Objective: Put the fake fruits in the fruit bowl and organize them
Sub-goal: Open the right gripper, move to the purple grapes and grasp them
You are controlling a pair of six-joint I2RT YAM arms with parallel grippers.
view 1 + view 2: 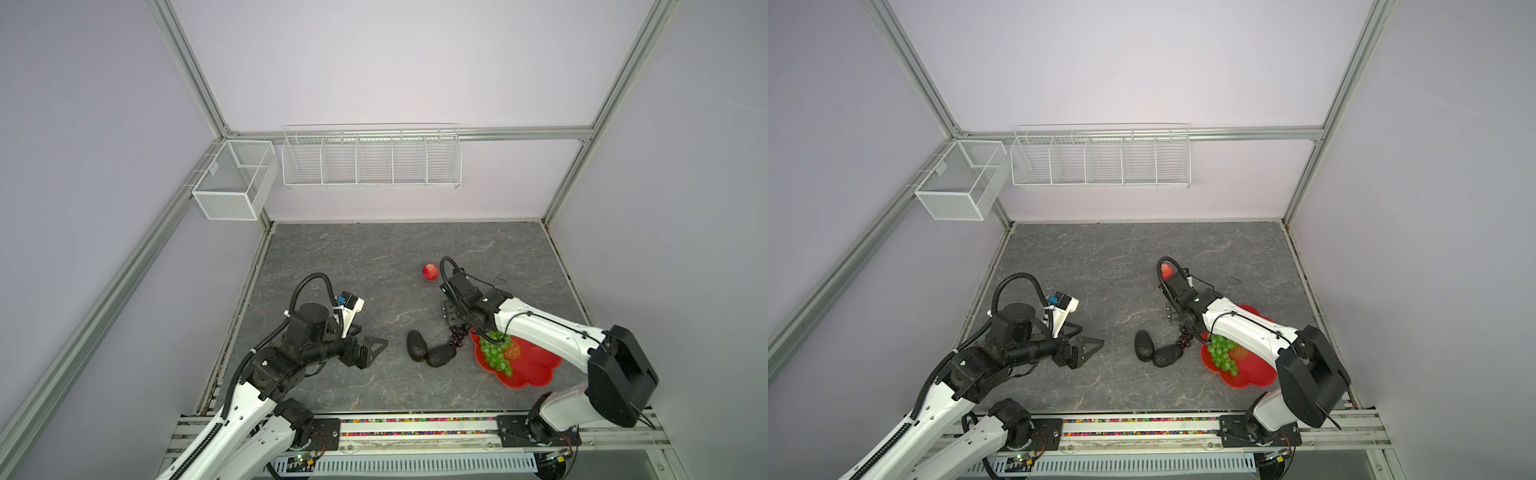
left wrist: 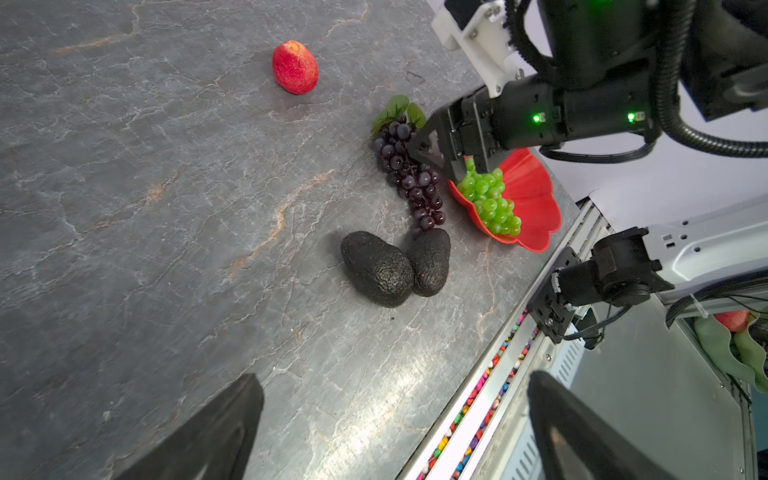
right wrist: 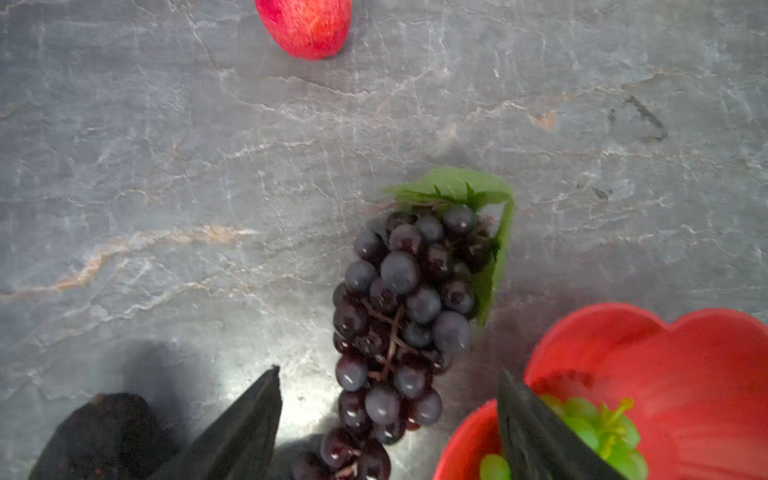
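Lying on the grey, marble-veined tabletop (image 1: 353, 266) in both top views, the two bumpy black avocados (image 1: 417, 344) touched each other. The purple grape bunch (image 1: 456, 336) lay just beside them, and the small red apple (image 1: 431, 272) sat well apart toward the back wall. The fruit bowl (image 1: 538, 368), glossy red plastic with a scalloped petal rim, stood near the table's front right edge. The green grape bunch (image 1: 494, 355) rested inside it against its left wall. The right gripper (image 1: 451, 311) hung over the purple grape bunch. The left gripper (image 1: 370, 349) hovered over bare stone with wide open room around it.

From the left wrist, the left gripper (image 2: 395, 376) was spread wide and held nothing. The purple grape bunch (image 2: 411, 178) ran from its crinkled green leaf (image 2: 397, 108) to one of the avocados (image 2: 430, 262) and seemed to touch it. The fruit bowl (image 2: 532, 195) stood close to the metal rail (image 2: 478, 399) along the table edge.

From the right wrist, the right gripper (image 3: 389, 372) was released. Its matte black fingers (image 3: 245, 424) stood apart on either side of the bunch's round, shiny grapes, gripping nothing. One finger crossed the rim of the fruit bowl (image 3: 665, 353) above the green grape bunch (image 3: 602, 432).
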